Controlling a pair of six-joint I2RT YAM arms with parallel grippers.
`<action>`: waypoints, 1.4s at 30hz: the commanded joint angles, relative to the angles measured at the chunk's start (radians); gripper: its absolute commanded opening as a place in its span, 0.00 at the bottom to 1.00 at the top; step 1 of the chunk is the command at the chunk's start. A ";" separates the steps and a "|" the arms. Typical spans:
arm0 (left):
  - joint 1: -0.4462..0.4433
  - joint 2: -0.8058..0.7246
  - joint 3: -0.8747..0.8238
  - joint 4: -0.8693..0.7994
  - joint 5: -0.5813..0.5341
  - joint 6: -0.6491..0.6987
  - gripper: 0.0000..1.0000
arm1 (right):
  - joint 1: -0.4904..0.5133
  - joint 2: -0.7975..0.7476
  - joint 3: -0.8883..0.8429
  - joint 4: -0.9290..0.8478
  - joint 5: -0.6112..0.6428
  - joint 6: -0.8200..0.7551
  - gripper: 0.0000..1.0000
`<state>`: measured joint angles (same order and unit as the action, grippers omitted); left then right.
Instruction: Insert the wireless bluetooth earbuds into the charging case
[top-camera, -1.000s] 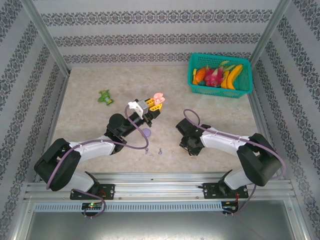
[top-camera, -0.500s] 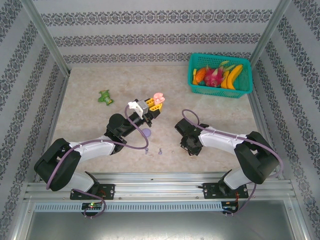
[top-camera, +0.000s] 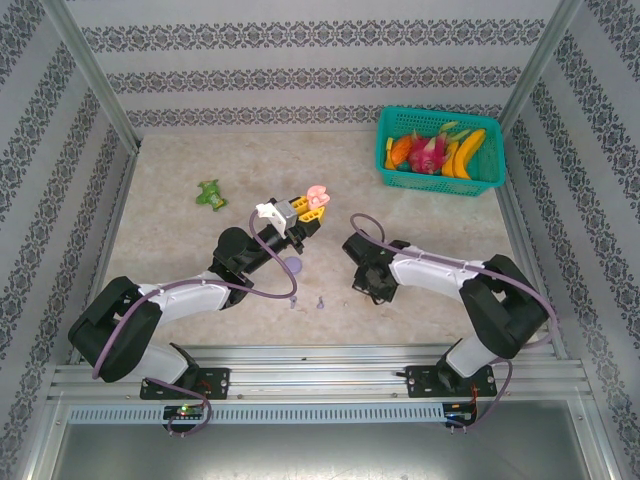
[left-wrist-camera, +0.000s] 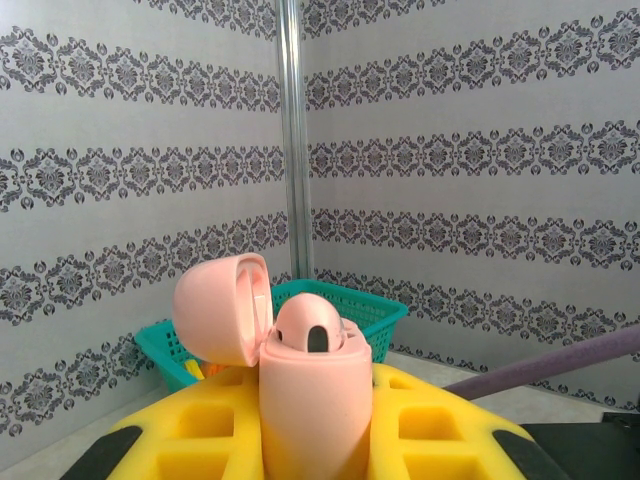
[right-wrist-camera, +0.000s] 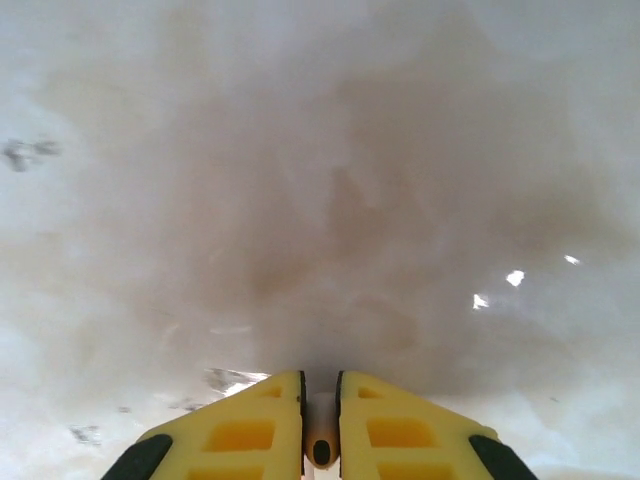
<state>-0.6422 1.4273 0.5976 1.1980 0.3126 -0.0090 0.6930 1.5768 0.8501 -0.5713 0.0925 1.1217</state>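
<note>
My left gripper (top-camera: 303, 210) is raised above the table and shut on the pink charging case (left-wrist-camera: 315, 405). The case stands upright between the yellow fingers (left-wrist-camera: 440, 420) with its lid (left-wrist-camera: 220, 308) swung open to the left. One pale pink earbud (left-wrist-camera: 312, 330) sits in it. My right gripper (right-wrist-camera: 320, 388) is down close to the table, its jaws pressed against a pale pink earbud (right-wrist-camera: 320, 440). In the top view the right gripper (top-camera: 372, 285) is low at centre right. Two purple earbuds (top-camera: 293, 301) (top-camera: 320, 302) lie on the table near a purple round case (top-camera: 292, 264).
A teal basket (top-camera: 392, 170) of toy fruit stands at the back right. A small green toy (top-camera: 210, 193) lies at the back left. Patterned walls and metal posts close in the table on three sides.
The right gripper's jaws have closed onto the pale pink earbud, and the right arm has shifted slightly left. The left arm and the case have not moved.
</note>
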 joint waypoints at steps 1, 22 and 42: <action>-0.006 -0.005 0.008 0.059 0.005 -0.020 0.00 | 0.020 0.028 0.054 -0.025 0.034 -0.160 0.12; -0.007 -0.002 0.010 0.060 0.005 -0.022 0.00 | 0.060 0.140 0.127 -0.087 0.061 -0.231 0.30; -0.008 -0.008 0.005 0.057 0.003 -0.017 0.00 | 0.080 0.160 0.142 -0.106 0.061 -0.189 0.30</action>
<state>-0.6422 1.4273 0.5976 1.1980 0.3126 -0.0132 0.7658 1.7134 0.9756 -0.6544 0.1421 0.9173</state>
